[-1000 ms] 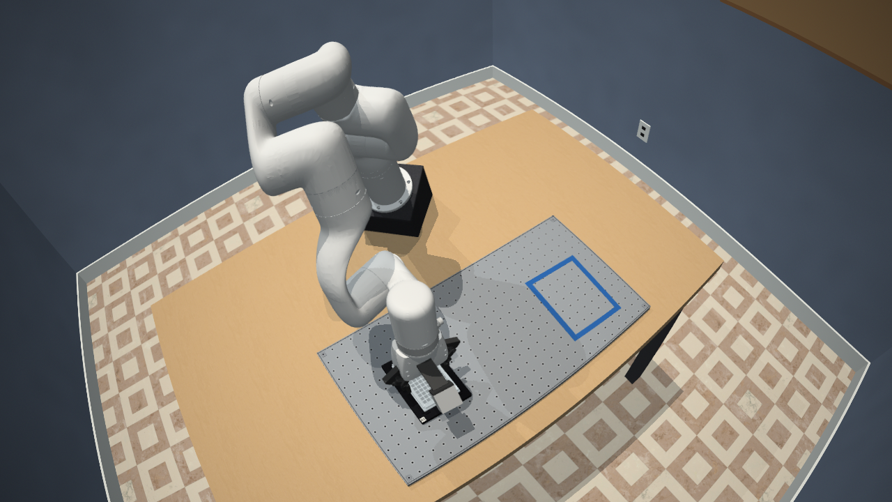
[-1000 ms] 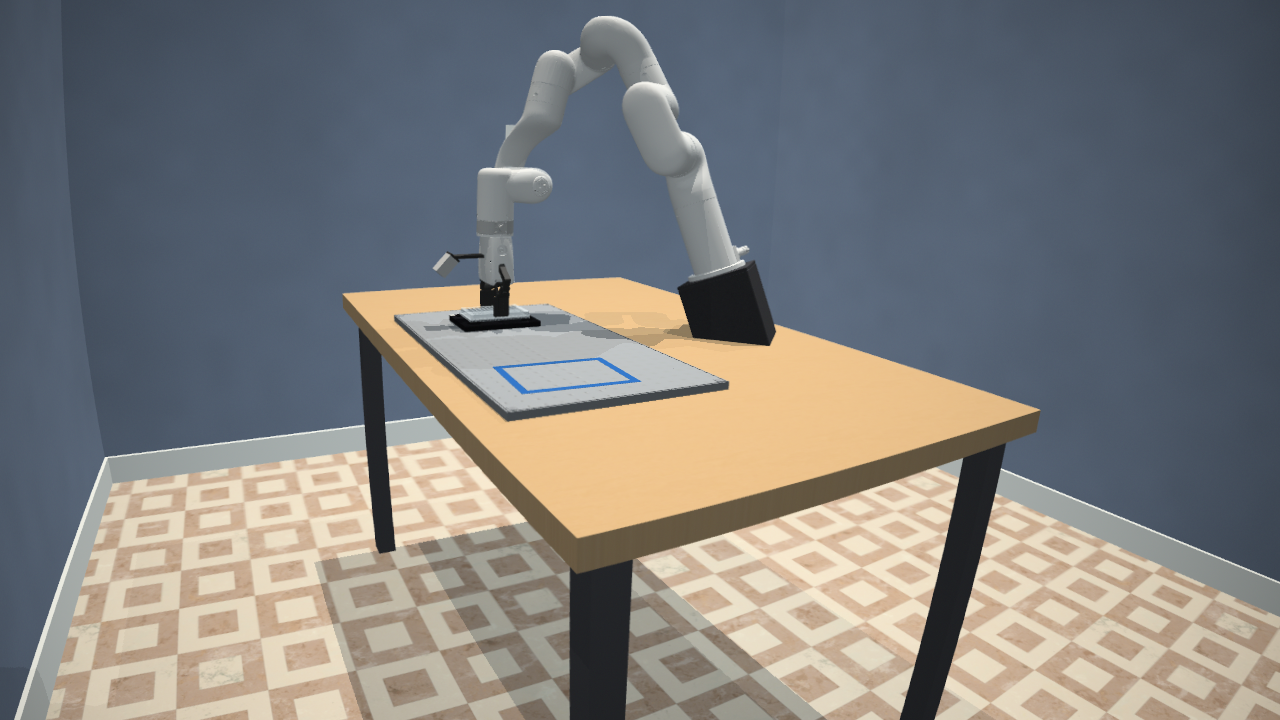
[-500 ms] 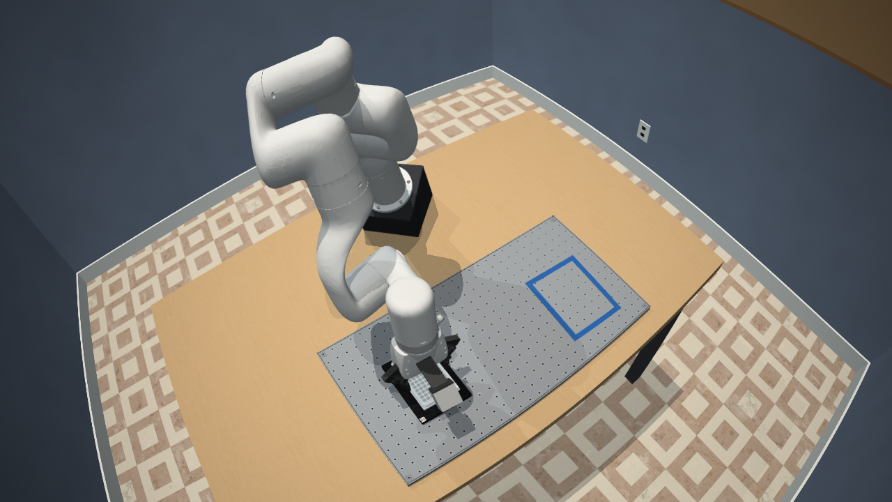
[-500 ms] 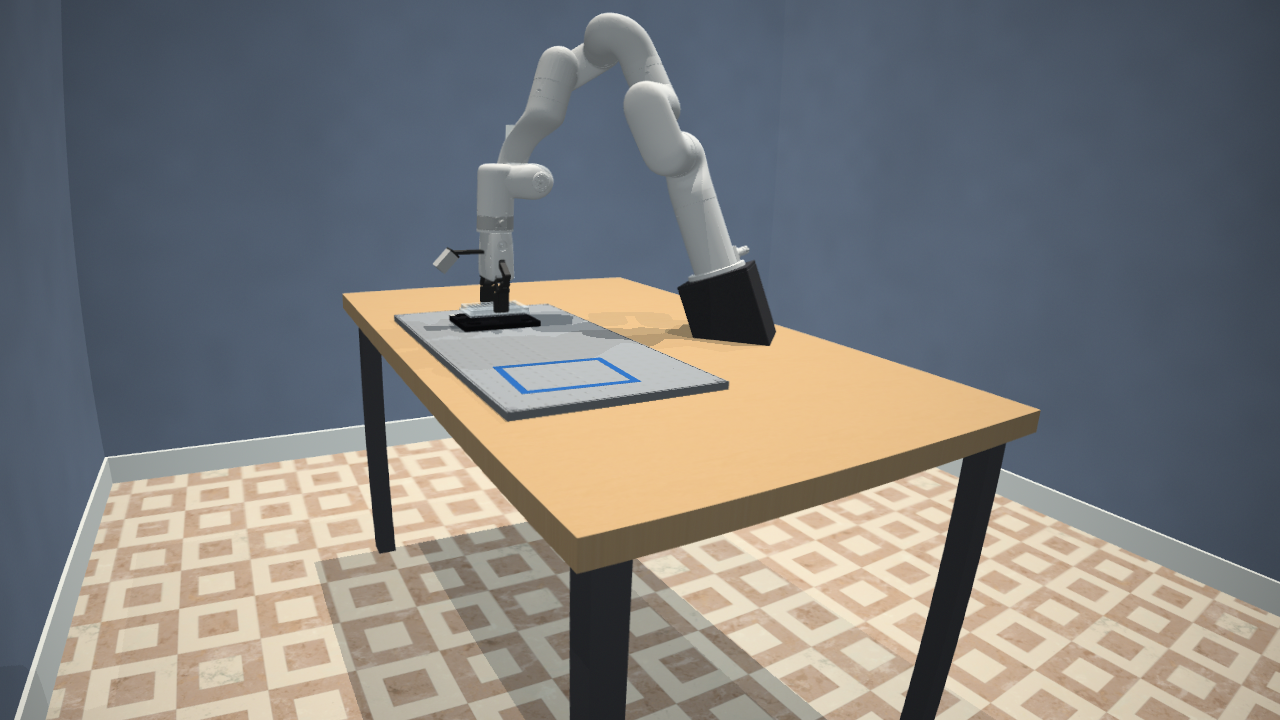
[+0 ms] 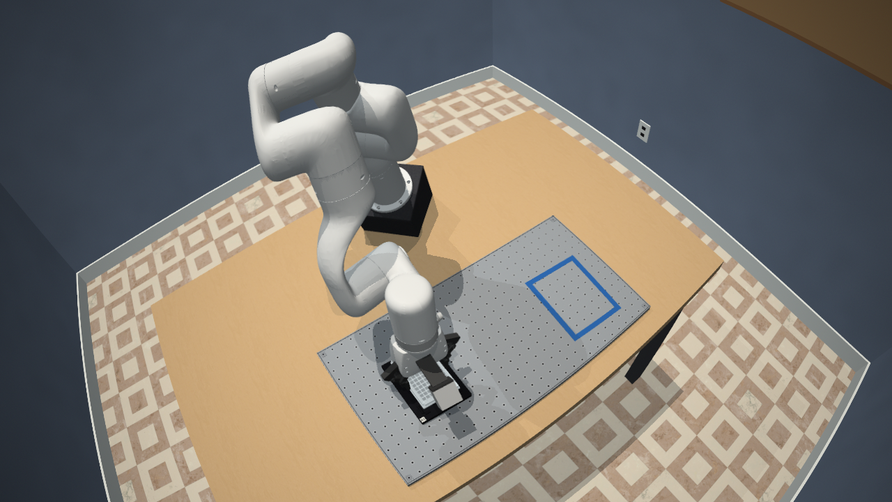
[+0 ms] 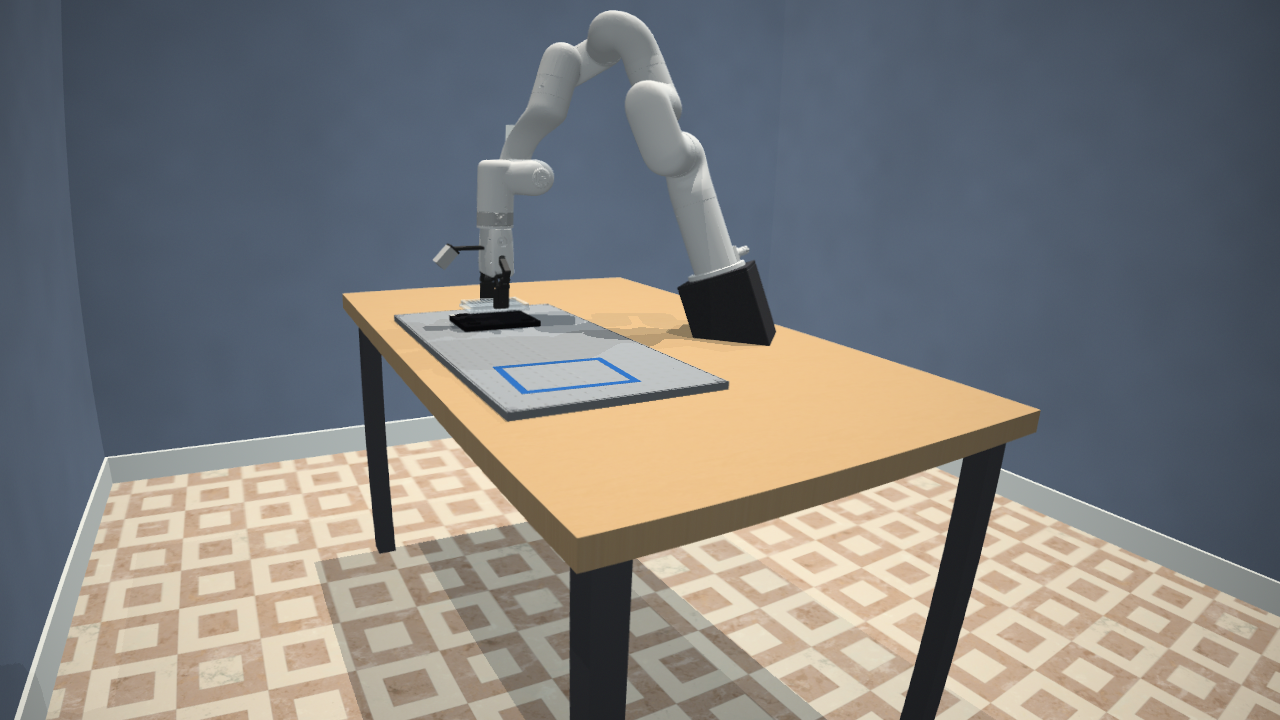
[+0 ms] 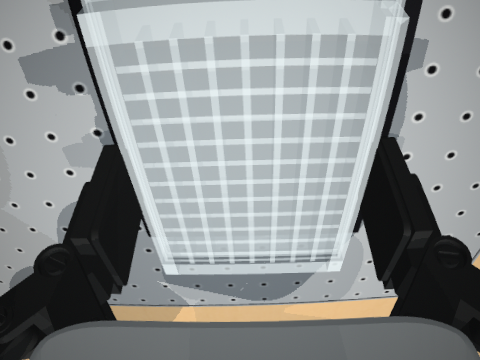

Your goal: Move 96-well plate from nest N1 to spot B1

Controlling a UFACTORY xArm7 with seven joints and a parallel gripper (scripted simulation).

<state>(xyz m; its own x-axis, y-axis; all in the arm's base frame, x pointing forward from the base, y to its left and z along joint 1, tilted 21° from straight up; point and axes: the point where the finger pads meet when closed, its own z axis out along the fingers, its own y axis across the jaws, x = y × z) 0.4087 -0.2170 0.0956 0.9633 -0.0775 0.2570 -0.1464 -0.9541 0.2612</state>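
Observation:
The clear 96-well plate (image 5: 421, 388) (image 6: 472, 305) (image 7: 245, 140) is level and right way up, a little above the black plate nest N1 (image 5: 465, 392) (image 6: 496, 321) (image 7: 415, 6); a gap shows between them in the exterior view. My gripper (image 5: 422, 365) (image 6: 494, 300) (image 7: 249, 169) is shut on the plate, with one black finger along each long side. In the wrist view the plate sits straight between the fingers. The blue taped outline of B1 (image 5: 552, 310) (image 6: 581, 385) lies at the other end of the deck, with nothing in it. The gripper camera hides part of the plate in the top view.
The grey perforated deck (image 5: 499, 337) (image 6: 680, 380) lies on the wooden table (image 5: 249, 349) (image 6: 805, 411) and bears the nest and the outline. The arm's black base (image 5: 398, 218) (image 6: 726, 304) stands on the table behind the deck.

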